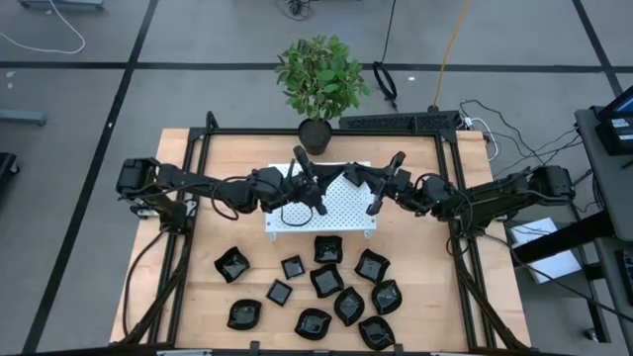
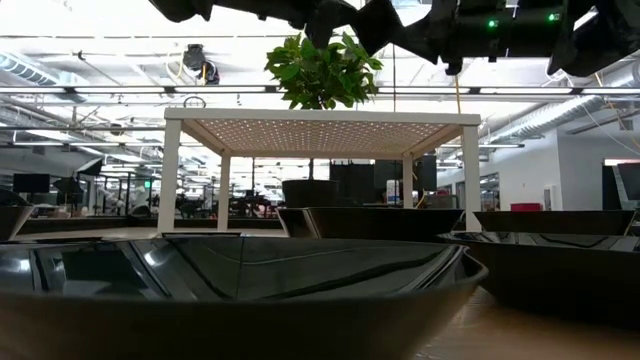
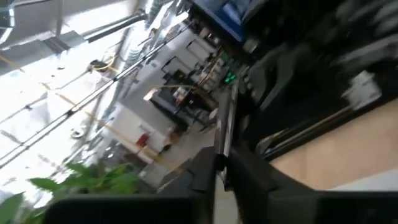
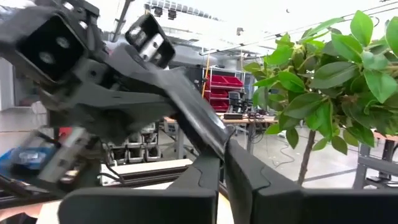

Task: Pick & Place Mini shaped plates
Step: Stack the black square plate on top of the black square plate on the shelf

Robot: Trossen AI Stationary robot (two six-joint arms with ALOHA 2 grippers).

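Observation:
A thin black mini plate (image 1: 344, 175) hangs in the air above the white perforated platform (image 1: 297, 220), between my two grippers. My left gripper (image 1: 331, 180) reaches in from the table's left and my right gripper (image 1: 358, 179) from the right, both roughly level. My right gripper is shut on this plate; my left is opening. It shows edge-on in the right wrist view (image 4: 193, 118) and in the left wrist view (image 3: 222, 124). Several more black mini plates (image 1: 327, 281) lie flat on the wooden table, nearer than the platform. My left gripper (image 3: 221, 180) has the plate's thin edge (image 3: 221, 149) between its two fingers, coming level from the table's left. The view is blurred, so I cannot tell whether the fingers still touch it. The plate is clear of the platform. My right gripper (image 4: 222, 174) pinches the opposite edge of the plate (image 4: 217, 146) between its two fingers. It comes level from the table's right and is tipped slightly up. The plate stands on edge, slanting up and away toward the left gripper, lifted clear of the platform.
A potted plant (image 1: 318, 79) stands at the table's far edge, behind the platform. A black frame (image 1: 203, 198) runs round the tabletop. In the low view the platform's legs (image 2: 168, 175) stand behind the plates, which fill the foreground (image 2: 240, 280).

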